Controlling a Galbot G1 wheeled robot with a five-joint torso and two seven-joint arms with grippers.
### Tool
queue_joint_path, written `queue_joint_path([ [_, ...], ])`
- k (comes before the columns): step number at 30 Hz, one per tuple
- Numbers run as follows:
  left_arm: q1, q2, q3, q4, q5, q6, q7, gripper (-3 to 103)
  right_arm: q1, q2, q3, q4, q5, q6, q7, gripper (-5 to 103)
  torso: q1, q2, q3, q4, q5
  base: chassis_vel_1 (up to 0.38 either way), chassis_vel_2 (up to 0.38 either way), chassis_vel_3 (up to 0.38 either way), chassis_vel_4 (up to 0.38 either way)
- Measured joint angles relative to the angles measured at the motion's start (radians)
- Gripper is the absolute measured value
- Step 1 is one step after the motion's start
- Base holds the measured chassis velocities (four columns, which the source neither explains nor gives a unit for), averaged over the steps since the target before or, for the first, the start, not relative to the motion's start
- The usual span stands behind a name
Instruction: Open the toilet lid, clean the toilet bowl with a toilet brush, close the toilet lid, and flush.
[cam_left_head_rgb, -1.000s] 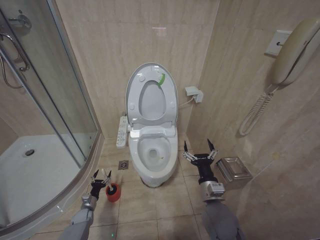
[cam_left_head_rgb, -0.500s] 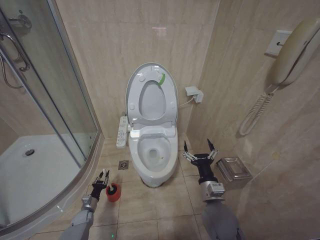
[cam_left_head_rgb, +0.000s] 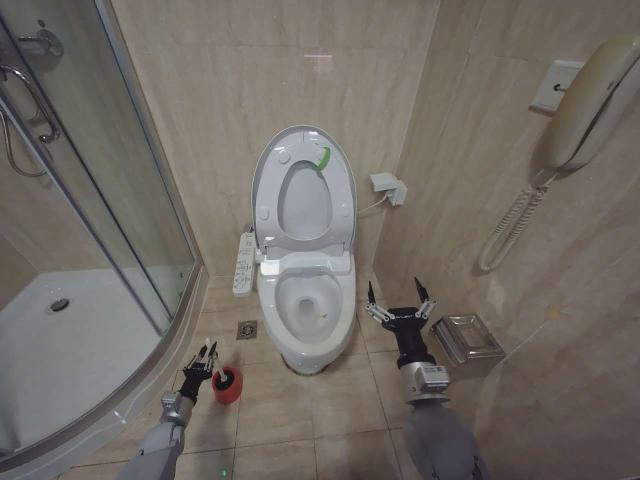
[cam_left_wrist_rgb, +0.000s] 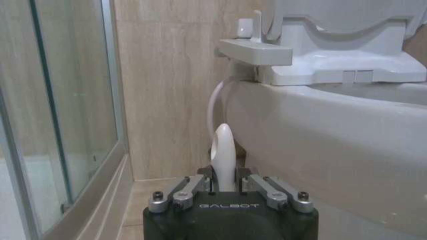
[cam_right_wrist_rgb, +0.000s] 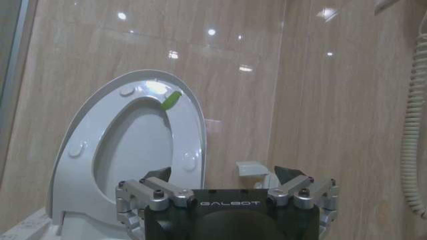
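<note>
One claw, the left claw, pinches the toilet brush handle above its red holder; a crooked lift may tip it. Right claw hangs wide, empty.

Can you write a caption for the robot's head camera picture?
Left gripper shut on the toilet brush handle beside its red holder; toilet lid up, right gripper open by the bowl.

toilet lid: glossy smooth white plastic | toilet bowl: shiny glazed white ceramic | brush holder: red plastic | wall tiles: polished beige stone look, reflecting lights | shower screen: clear glass, metal frame
</note>
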Motion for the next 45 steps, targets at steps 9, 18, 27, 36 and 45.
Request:
queue_joint_path([
  [9, 0.015, 0.007, 0.000, -0.034, -0.013, 0.004, 0.004, 20, 0.000, 0.000, 0.000, 0.000, 0.000, 0.000, 0.000, 100, 0.000, 0.000, 0.000, 0.0000, 0.0001, 0.000, 0.000, 0.000, 0.000],
  [18, 0.062, 0.013, -0.001, -0.127, -0.015, 0.022, 0.006, 20, 0.000, 0.000, 0.000, 0.000, 0.000, 0.000, 0.000, 100, 0.000, 0.000, 0.000, 0.0000, 0.0001, 0.000, 0.000, 0.000, 0.000],
  [27, 0.146, 0.030, -0.009, -0.277, -0.028, 0.066, -0.009, 20, 0.000, 0.000, 0.000, 0.000, 0.000, 0.000, 0.000, 100, 0.000, 0.000, 0.000, -0.0001, 0.0001, 0.000, 0.000, 0.000, 0.000],
  [36, 0.258, 0.042, -0.024, -0.444, -0.052, 0.126, -0.036, 20, 0.000, 0.000, 0.000, 0.000, 0.000, 0.000, 0.000, 100, 0.000, 0.000, 0.000, 0.0000, 0.0000, 0.000, 0.000, 0.000, 0.000],
  [45, 0.321, 0.052, -0.039, -0.551, -0.055, 0.138, -0.055, 20, 0.000, 0.000, 0.000, 0.000, 0.000, 0.000, 0.000, 100, 0.000, 0.000, 0.000, 0.0000, 0.0001, 0.000, 0.000, 0.000, 0.000],
])
